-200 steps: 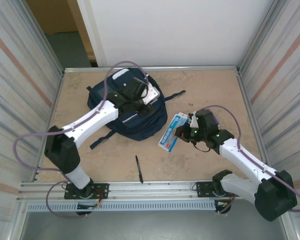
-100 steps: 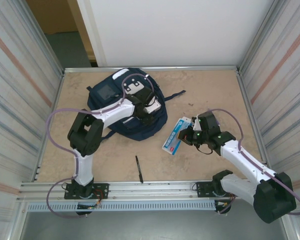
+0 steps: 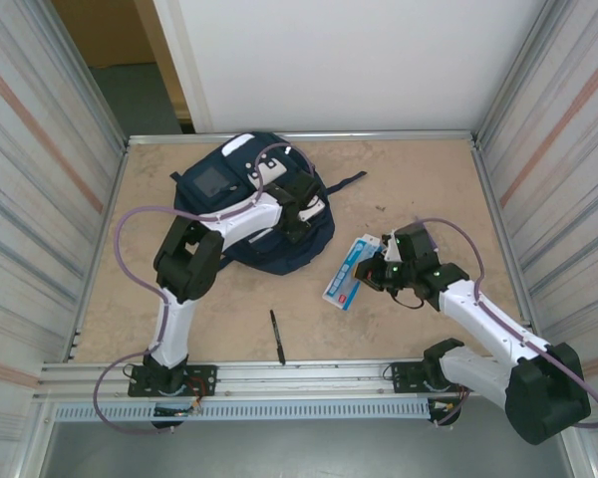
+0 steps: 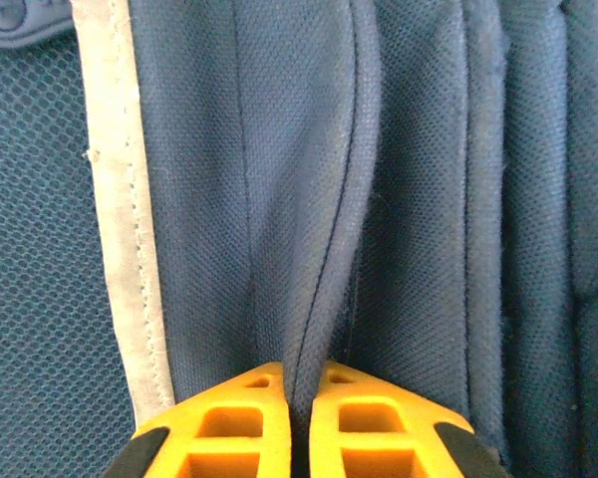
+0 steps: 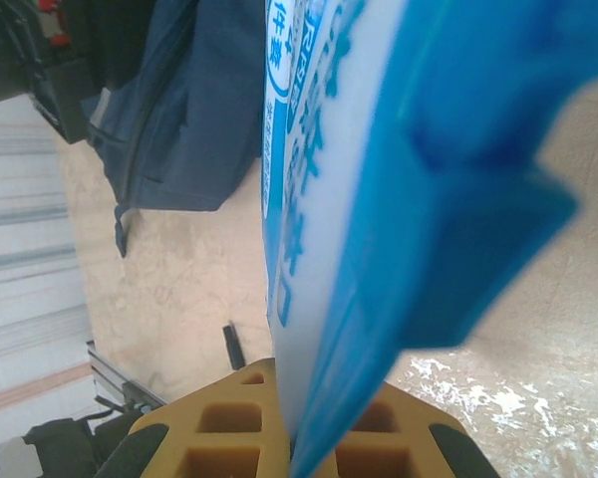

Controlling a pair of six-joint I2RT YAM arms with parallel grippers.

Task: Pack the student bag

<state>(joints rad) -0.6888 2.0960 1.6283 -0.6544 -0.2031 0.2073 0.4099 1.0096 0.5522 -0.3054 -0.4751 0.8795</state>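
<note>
Navy student bag (image 3: 271,255) fabric clenched in left pincer (image 4: 297,384); right pincer (image 5: 291,400) grasping blue-white packet (image 5: 324,199).

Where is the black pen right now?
Top view: the black pen lies on the table between the student bag and the near rail, left of centre.

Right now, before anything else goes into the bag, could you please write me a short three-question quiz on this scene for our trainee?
1. True or false: the left gripper is shut on a fold of the student bag.
2. What does the right gripper hold? A: a notebook. B: a blue-and-white packet. C: nothing.
3. Fill in: the black pen lies loose on the ____, in front of the bag.

Key: 1 true. 2 B. 3 table.
</note>
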